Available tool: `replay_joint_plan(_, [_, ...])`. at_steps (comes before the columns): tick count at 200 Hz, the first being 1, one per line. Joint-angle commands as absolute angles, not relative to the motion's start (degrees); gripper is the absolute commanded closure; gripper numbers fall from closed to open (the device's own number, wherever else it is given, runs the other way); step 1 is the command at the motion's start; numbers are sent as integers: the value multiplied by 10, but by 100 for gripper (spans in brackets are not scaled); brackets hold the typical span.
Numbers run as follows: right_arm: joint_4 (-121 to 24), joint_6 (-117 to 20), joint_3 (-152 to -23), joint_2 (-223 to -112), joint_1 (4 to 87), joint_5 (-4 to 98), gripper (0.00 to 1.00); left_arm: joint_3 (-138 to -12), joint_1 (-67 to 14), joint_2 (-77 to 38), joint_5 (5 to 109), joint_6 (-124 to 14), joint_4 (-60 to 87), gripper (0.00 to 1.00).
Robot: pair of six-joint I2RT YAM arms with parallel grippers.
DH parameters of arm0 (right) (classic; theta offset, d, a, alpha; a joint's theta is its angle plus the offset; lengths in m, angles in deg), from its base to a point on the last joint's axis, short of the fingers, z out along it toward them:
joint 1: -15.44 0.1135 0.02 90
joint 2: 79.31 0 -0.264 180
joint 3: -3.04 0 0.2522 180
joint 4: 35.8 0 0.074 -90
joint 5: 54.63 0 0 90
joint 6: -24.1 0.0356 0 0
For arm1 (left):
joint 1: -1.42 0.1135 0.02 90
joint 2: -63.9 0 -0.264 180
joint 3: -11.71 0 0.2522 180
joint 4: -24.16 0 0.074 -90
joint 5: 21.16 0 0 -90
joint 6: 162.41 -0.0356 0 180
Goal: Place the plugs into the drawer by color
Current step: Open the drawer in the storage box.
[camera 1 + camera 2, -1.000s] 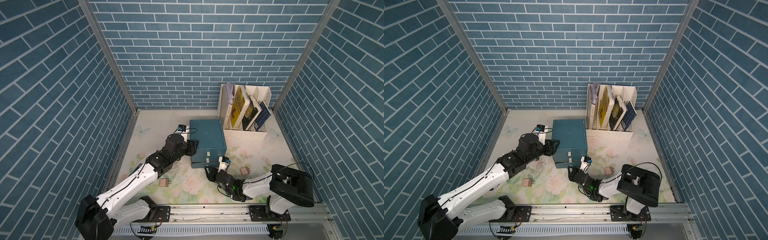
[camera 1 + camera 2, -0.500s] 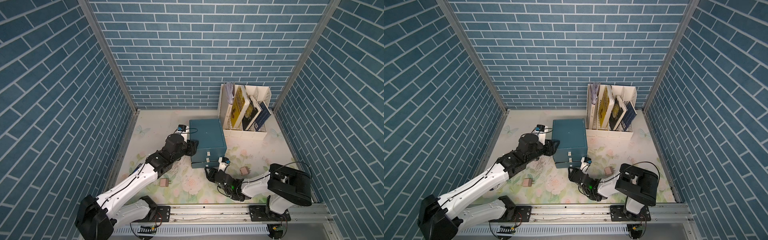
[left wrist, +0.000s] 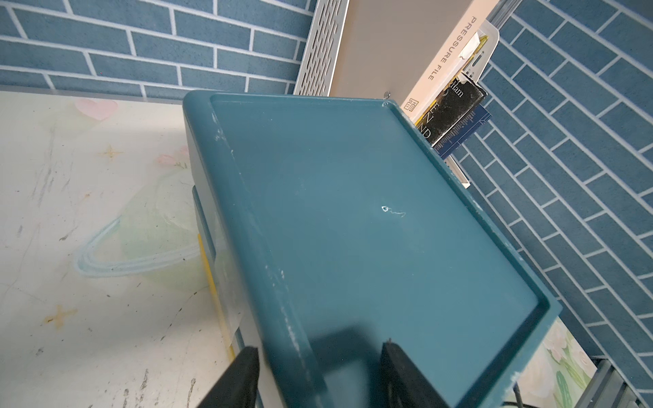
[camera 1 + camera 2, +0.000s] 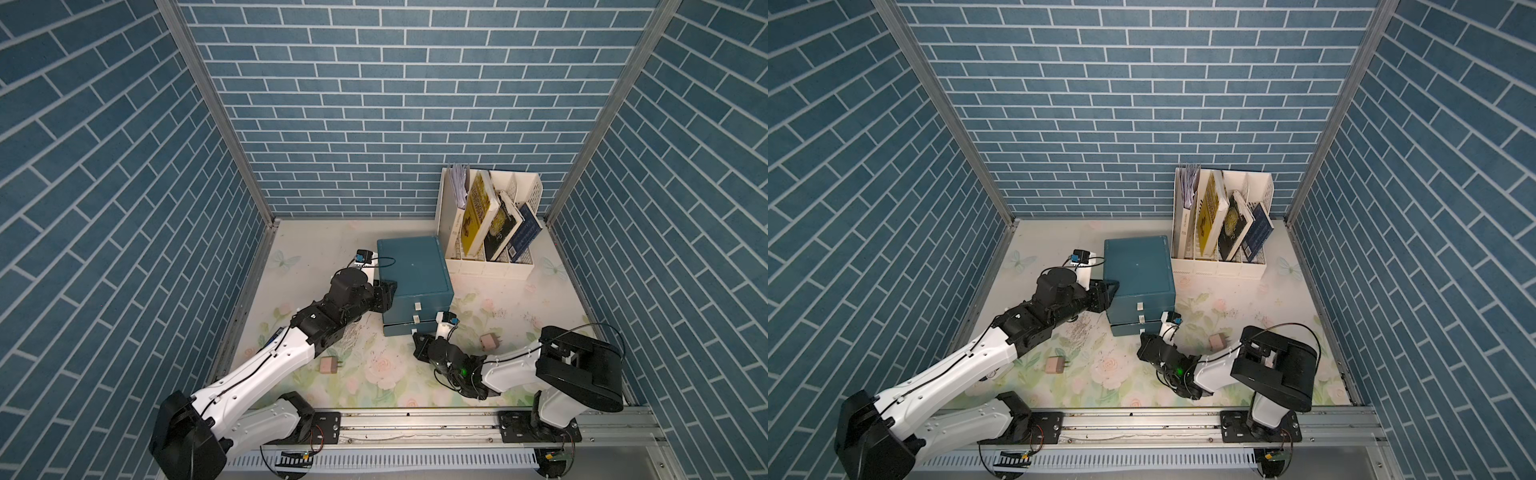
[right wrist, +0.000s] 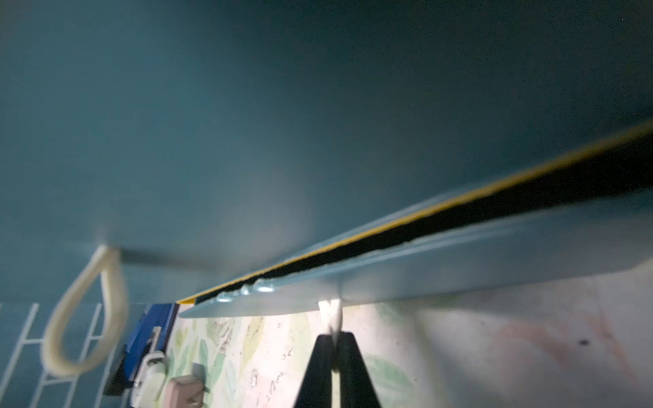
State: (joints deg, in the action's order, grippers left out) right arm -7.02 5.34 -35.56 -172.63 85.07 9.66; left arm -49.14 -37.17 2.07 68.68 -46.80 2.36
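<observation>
The dark teal drawer [image 4: 411, 270] [image 4: 1138, 266] stands mid-table; its bottom drawer front [image 5: 459, 254] is out a crack, with a dark gap above it. My right gripper [image 5: 333, 335] [image 4: 419, 338] is low in front of it, shut on that drawer's white tab pull [image 5: 332, 314]. My left gripper [image 3: 319, 349] [image 4: 388, 293] stands open astride the chest's top left edge [image 3: 282, 300], one finger outside the wall, one over the top. Two pink plugs lie on the mat: one [image 4: 328, 365] [image 4: 1054, 365] by the left arm, one [image 4: 489, 341] [image 5: 182, 390] right of the right gripper. A white plug also shows by the left arm.
A white slatted book rack [image 4: 486, 224] with several books stands right behind the chest, touching its back right corner. Blue brick walls close in three sides. The arms' metal rail [image 4: 415, 424] runs along the front edge.
My right gripper has closed on the bottom drawer's tab; its jaws stood apart before. The left arm has not moved.
</observation>
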Motion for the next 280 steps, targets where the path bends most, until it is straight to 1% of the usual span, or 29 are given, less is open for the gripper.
replay_joint_plan(1, [-98,35,-372,-1711,852,86,100,-474,-369,19,692,-484,-25,40])
replay_joint_plan(43, [-215,28,-399,-1670,913,45,100,-476,-369,20,696,-484,-27,39])
replay_joint_plan(86, [-372,96,-414,-1628,976,12,100,-475,-369,22,692,-474,-26,39])
replay_joint_plan(102, [-419,125,-422,-1623,993,20,100,-477,-369,20,686,-468,-26,39])
replay_joint_plan(130, [-455,150,-422,-1616,1006,44,100,-476,-369,20,686,-458,-22,39])
replay_joint_plan(178, [-489,147,-445,-1627,1019,78,100,-472,-369,22,687,-448,-21,38])
replay_joint_plan(232, [-532,182,-463,-1632,1039,76,100,-464,-369,29,685,-440,-21,37])
replay_joint_plan(280, [-536,189,-462,-1629,1047,76,100,-467,-369,30,685,-435,-23,36])
